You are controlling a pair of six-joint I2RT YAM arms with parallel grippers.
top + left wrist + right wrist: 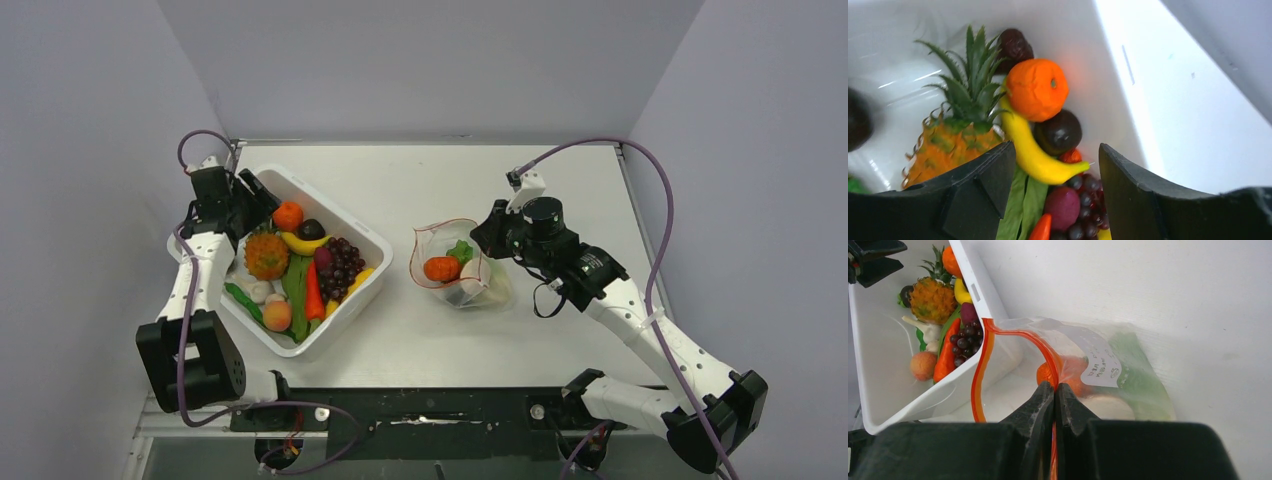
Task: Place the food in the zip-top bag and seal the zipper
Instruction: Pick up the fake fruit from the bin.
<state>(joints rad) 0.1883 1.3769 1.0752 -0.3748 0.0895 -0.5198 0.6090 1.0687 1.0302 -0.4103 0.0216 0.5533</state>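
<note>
Now: right gripper [1054, 388] clenched on zipper [979, 375] at bag [1083, 340] mouth; bag lies mid-table beside tub [366, 246], 1 orange [441, 268] and lettuce [460, 250] inside. Left gripper [1057, 155] spread wide over banana [1030, 150], 2nd orange [1036, 90], plum [1059, 132] in tub.

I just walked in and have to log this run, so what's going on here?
The right tool is shut on the zipper of the zip-top bag, holding its mouth open; an orange and lettuce lie inside. The left tool hovers open over the white tub, above a second orange, a banana and a plum, holding nothing.
</note>
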